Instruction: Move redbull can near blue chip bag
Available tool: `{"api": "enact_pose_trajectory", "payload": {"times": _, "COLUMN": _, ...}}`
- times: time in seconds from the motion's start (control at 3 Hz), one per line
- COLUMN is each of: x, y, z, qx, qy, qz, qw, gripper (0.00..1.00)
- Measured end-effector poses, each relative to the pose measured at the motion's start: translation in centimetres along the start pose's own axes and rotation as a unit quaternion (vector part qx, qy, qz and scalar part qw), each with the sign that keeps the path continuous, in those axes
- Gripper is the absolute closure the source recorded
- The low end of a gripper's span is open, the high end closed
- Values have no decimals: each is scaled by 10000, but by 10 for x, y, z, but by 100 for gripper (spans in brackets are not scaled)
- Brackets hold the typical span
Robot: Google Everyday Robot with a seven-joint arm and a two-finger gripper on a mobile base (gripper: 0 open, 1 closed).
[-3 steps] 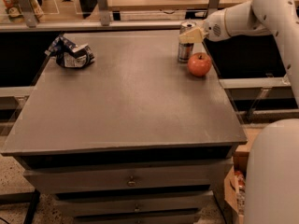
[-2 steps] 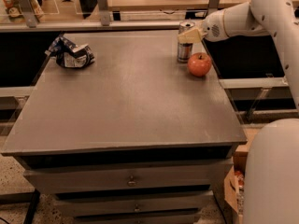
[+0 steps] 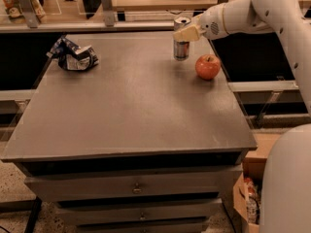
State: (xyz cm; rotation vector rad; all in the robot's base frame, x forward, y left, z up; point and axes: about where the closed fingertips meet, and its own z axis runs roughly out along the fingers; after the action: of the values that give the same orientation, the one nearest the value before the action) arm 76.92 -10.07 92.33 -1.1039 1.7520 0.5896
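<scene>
The redbull can (image 3: 181,46), slim and silver with a silver top, is upright at the far right of the grey table (image 3: 136,110). My gripper (image 3: 187,33) reaches in from the right and is shut on the can's upper part, with a cream finger (image 3: 184,33) across its front. The blue chip bag (image 3: 73,55), crumpled blue and white foil, lies at the far left of the table, well apart from the can. I cannot tell whether the can's base touches the table.
A red-orange apple (image 3: 208,66) sits just right of and in front of the can. A rail and shelf (image 3: 112,13) run behind the table's far edge. Drawers (image 3: 136,191) sit below the front edge. My white arm (image 3: 272,13) spans the right side.
My gripper has moved left with the redbull can, widening the gap between the can and the apple. The apple and the chip bag have not moved.
</scene>
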Motion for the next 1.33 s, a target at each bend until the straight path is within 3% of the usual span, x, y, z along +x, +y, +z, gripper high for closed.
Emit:
{"api": "enact_pose_trajectory", "payload": {"times": 0.33, "x": -24, "y": 22, "z": 8, "qx": -304, "qy": -338, "qz": -285, "qw": 9986, "gripper": 100}}
{"api": "enact_pose_trajectory", "payload": {"times": 0.67, "x": -38, "y": 49, "z": 34, "qx": -778, "qy": -564, "qz": -482, "qw": 9942, "gripper": 100}}
{"api": "enact_pose_trajectory", "payload": {"times": 1.0, "x": -47, "y": 86, "z": 67, "qx": -1381, "qy": -622, "qz": -739, "qw": 9857, "gripper": 100}}
{"api": "enact_pose_trajectory", "payload": {"times": 1.33, "x": -50, "y": 112, "z": 94, "qx": -1819, "qy": -613, "qz": -941, "qw": 9769, "gripper": 100}}
